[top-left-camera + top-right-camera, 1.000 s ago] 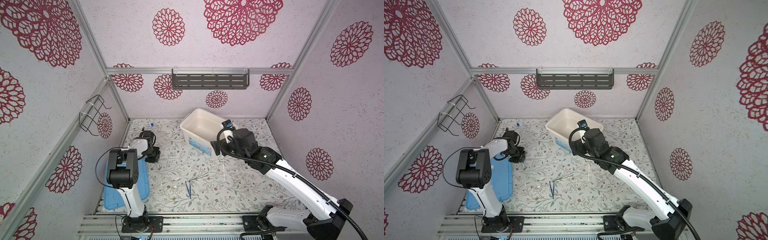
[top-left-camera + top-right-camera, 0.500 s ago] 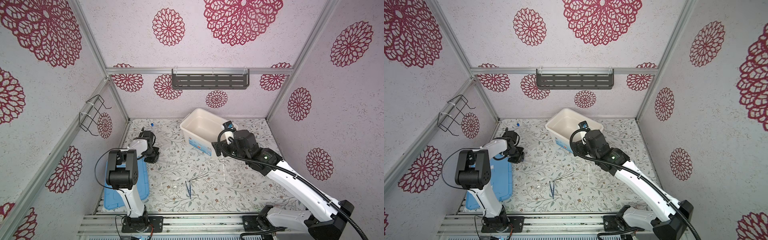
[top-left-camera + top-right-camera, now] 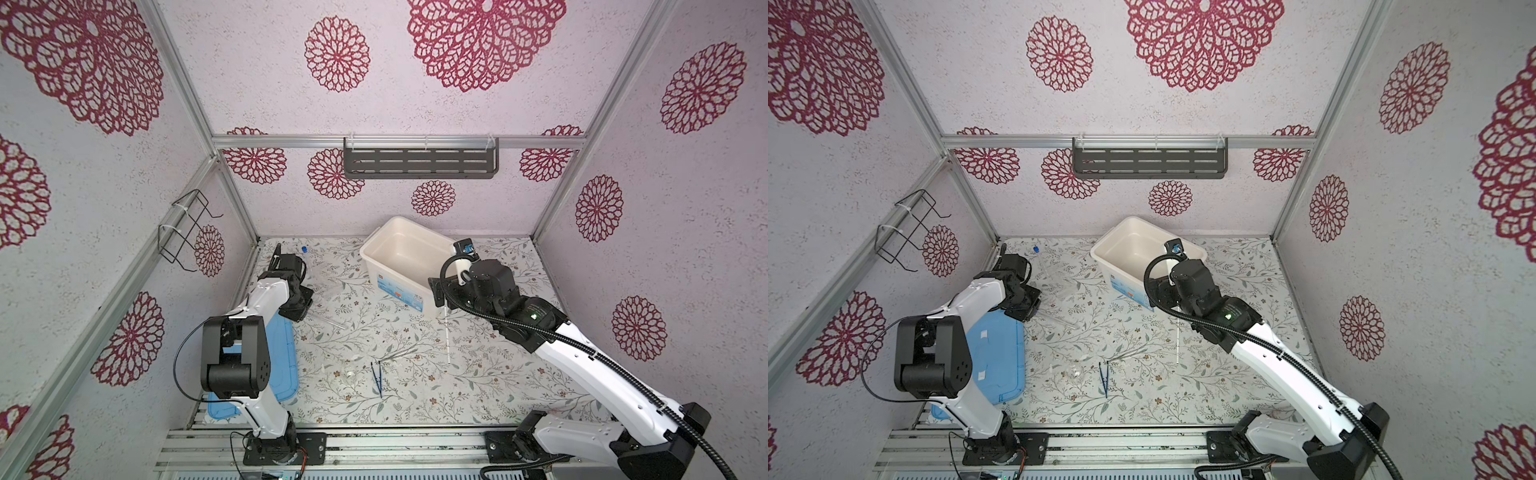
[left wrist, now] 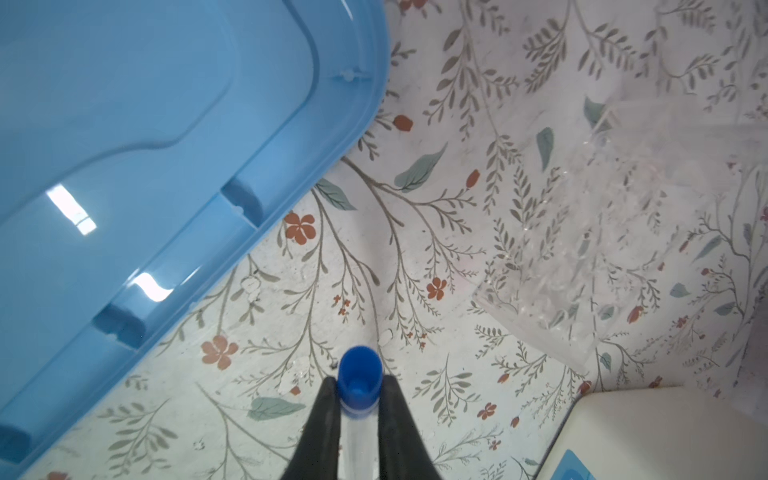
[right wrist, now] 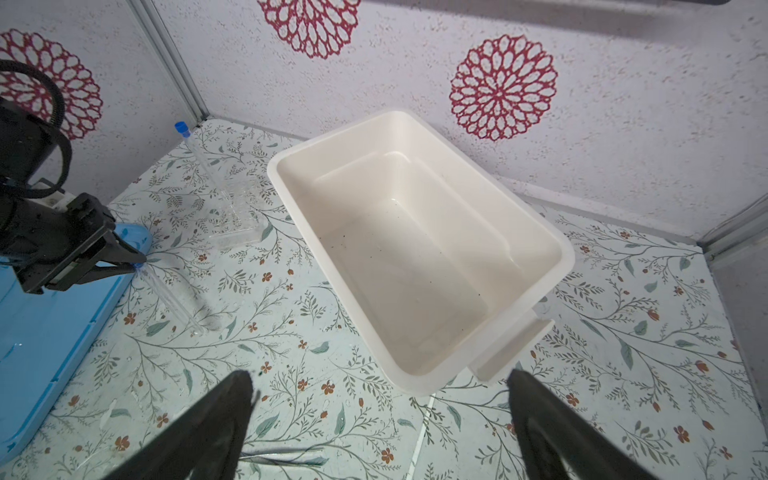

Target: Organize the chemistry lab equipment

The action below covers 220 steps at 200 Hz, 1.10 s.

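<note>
- Far left of the white tub [image 3: 376,254], a flat light-blue lid [image 3: 285,365] lies on the floral mat.
- At the lid's corner, left of the tub, the left gripper [image 4: 358,383] is pinched tight on a capped tube [image 5: 170,298]. Its black fingers [image 4: 326,415] press either side just below the blue cap.
- A second capped tube [image 5: 198,156] lies near the back wall, left of the tub, next to a clear plastic piece [image 5: 239,220].
- In front of the tub, small clear vessels [image 3: 350,373], dark blue tweezers [image 3: 376,379], a silvery tool [image 3: 400,353] and a thin white rod [image 3: 447,336] rest on the mat, clear of both grippers.
- The tub's front wall carries a label [image 3: 400,292] printed in blue and red. Its wording is too small to read.
- The right gripper [image 5: 380,415] hovers over the tub's near corner, jaws spread wide, holding nothing.
</note>
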### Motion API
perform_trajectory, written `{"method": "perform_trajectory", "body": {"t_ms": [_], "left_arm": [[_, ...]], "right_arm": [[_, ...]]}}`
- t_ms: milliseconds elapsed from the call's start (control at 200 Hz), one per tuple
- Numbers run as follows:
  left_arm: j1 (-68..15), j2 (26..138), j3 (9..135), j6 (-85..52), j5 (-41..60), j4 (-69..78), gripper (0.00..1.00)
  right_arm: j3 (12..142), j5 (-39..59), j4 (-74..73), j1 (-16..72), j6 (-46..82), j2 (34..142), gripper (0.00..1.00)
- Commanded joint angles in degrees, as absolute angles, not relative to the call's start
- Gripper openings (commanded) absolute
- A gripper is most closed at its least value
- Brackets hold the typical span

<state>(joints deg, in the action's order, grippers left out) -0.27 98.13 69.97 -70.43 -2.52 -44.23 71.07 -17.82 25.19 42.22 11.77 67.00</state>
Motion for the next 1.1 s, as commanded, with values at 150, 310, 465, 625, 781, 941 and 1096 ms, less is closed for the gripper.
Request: {"method": "perform_trajectory", "body": {"t_ms": [150,310,465,625,781,941,1096], "left_arm": [[-3.1,91.6,75.2,-61.3,-9.9,-46.1,0.16],[-3.7,88.9,77.2,-57.6,-9.3,-46.2,0.15],[-4.9,85.6,77.3,-55.0,-4.8,-44.9,0.15],[-5.6,83.3,77.4,-51.5,2.5,-43.4,0.14],[-6.8,82.6,77.9,-49.1,10.3,-43.6,0.14],[-8.4,81.4,78.1,-49.2,13.2,-44.8,0.14],[-10.0,80.6,77.7,-50.0,17.4,-42.5,0.14]], "right_arm": [[72.1,-22.7,23.0,43.5,17.1,67.2,0.99],[69.0,-16.4,17.2,44.1,15.5,66.1,0.99],[68.4,-8.6,14.5,44.7,13.9,68.6,0.99],[71.9,2.7,13.1,47.7,12.8,75.4,0.99],[72.7,17.6,4.9,48.0,15.3,81.7,0.97],[75.7,21.4,4.5,46.5,16.2,88.5,0.92],[81.9,26.3,8.4,46.7,15.4,95.3,0.83]]}}
